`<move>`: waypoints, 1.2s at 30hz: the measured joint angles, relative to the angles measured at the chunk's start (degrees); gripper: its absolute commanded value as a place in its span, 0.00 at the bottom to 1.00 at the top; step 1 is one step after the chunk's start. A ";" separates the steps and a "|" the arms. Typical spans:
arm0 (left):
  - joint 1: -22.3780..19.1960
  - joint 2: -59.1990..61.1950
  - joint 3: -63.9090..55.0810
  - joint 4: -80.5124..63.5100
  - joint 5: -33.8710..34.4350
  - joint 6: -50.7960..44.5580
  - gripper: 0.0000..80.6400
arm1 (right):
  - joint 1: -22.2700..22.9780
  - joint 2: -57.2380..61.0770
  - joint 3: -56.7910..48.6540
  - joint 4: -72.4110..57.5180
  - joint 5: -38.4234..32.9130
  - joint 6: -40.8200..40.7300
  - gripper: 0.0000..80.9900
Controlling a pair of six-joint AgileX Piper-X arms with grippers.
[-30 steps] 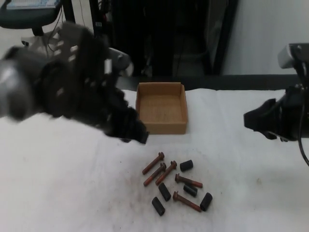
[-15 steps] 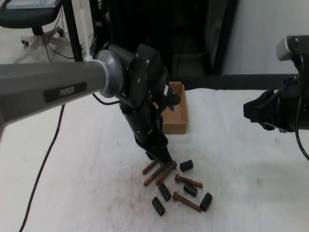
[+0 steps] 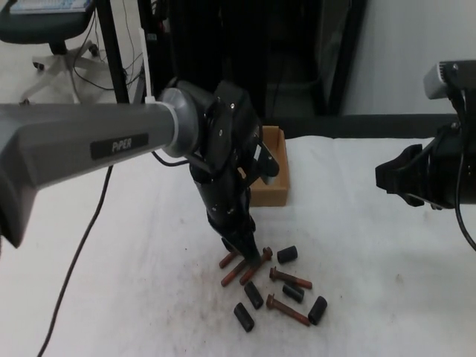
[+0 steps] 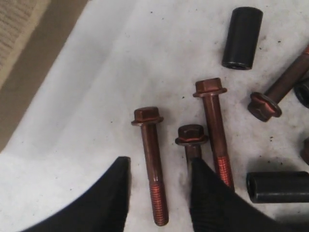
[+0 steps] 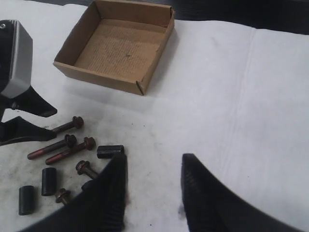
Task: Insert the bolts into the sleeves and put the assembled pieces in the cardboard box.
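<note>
Several rust-coloured bolts and black sleeves lie loose on the white cloth. My left gripper [image 4: 159,195] is open and low over them, its fingers on either side of the threaded end of one bolt [image 4: 150,154]. Its finger [image 4: 207,198] covers the shaft of a second bolt [image 4: 192,137], and a third bolt [image 4: 215,121] lies beside that. In the high view the left gripper [image 3: 239,249] stands at the far edge of the pile. My right gripper [image 5: 152,193] hangs open and empty above bare cloth, off to the right of the pile. The cardboard box [image 5: 145,77] is empty.
A sleeve [image 4: 242,37] and another sleeve [image 4: 277,187] lie close to the left gripper. The left arm [image 3: 216,163] hides part of the box [image 3: 274,190] in the high view. Bare cloth spreads left and right of the pile. Dark equipment stands behind the bench.
The left arm swung in from the left and came down onto the far edge of the bolt pile, then sank a little lower. The right arm has barely moved.
</note>
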 measured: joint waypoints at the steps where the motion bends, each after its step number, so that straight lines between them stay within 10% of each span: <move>1: 0.00 0.00 0.00 0.00 0.00 0.00 0.46 | 0.00 0.00 0.00 0.00 0.00 0.00 0.43; 36: 0.00 3.11 0.00 -2.35 -1.77 0.00 0.46 | 0.00 0.00 -0.08 0.40 0.00 0.00 0.43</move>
